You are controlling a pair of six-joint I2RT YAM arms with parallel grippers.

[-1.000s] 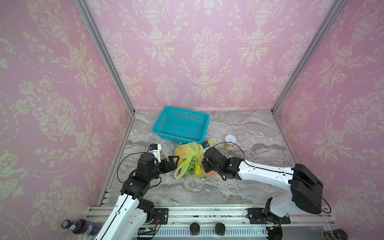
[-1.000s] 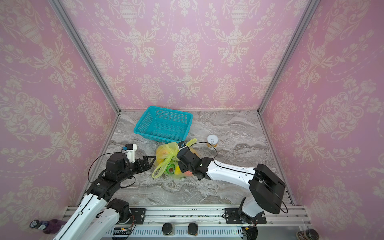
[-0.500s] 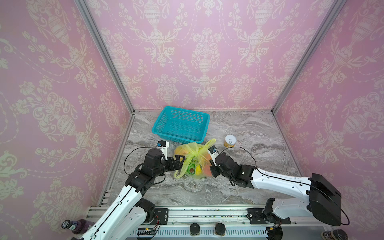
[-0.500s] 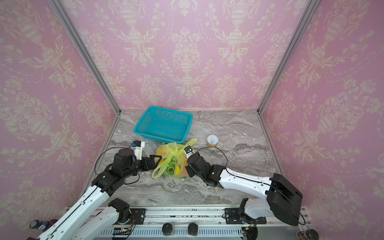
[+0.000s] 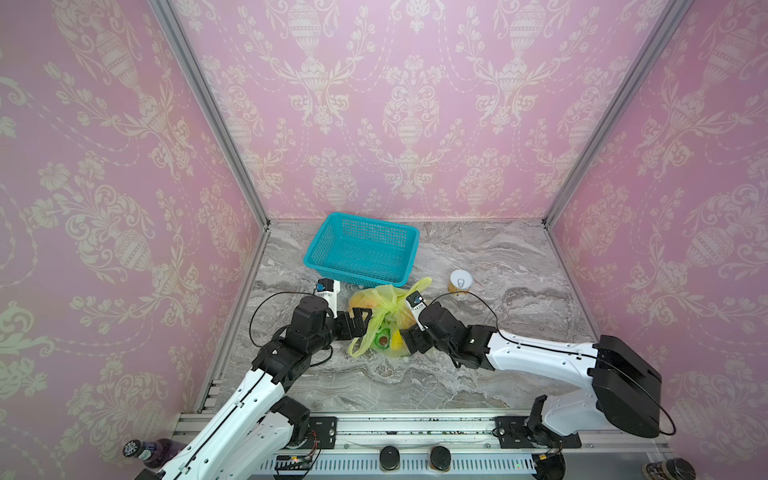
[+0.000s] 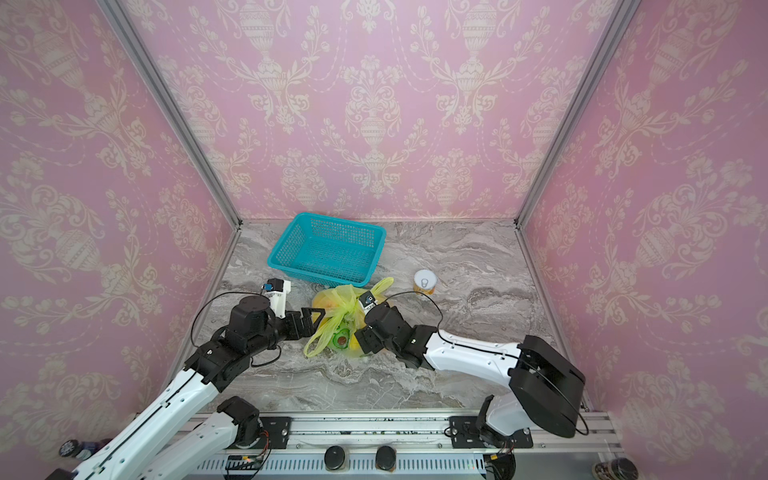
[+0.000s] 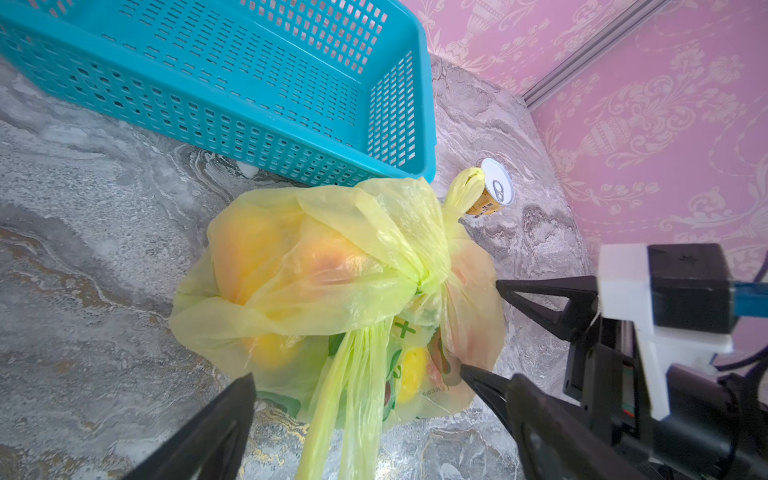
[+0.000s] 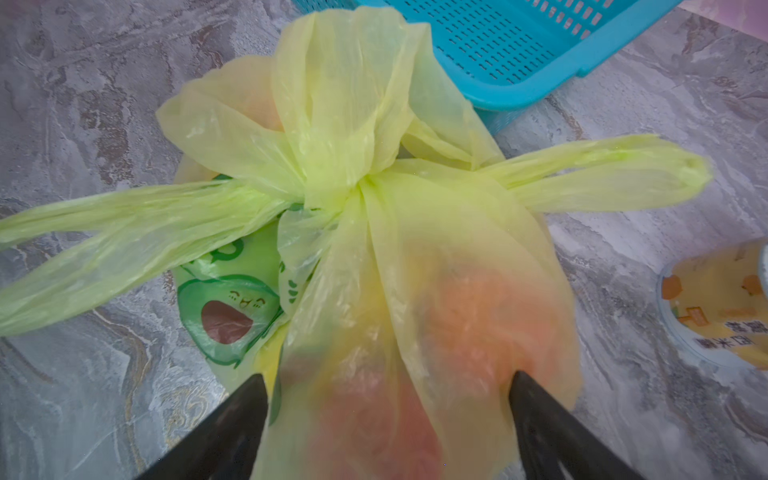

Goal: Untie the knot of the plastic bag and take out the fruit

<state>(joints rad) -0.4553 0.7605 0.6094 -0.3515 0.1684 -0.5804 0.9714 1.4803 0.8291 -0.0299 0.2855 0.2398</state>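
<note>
Plastic bag [image 5: 374, 300] on grey marbled tabletop [image 5: 498, 257]

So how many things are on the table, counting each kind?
plastic bag: 1
basket: 1
can: 1
Total: 3
The fruit is tied inside the bag, too hidden to count.

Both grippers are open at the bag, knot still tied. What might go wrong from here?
1. The right gripper straddles the body of the plastic bag, away from the knot; closing there would likely pinch film and fruit, not a strap end.
2. Nothing holds the bag: pulling a strap end may drag it into the can or basket instead of loosening the knot.
</note>
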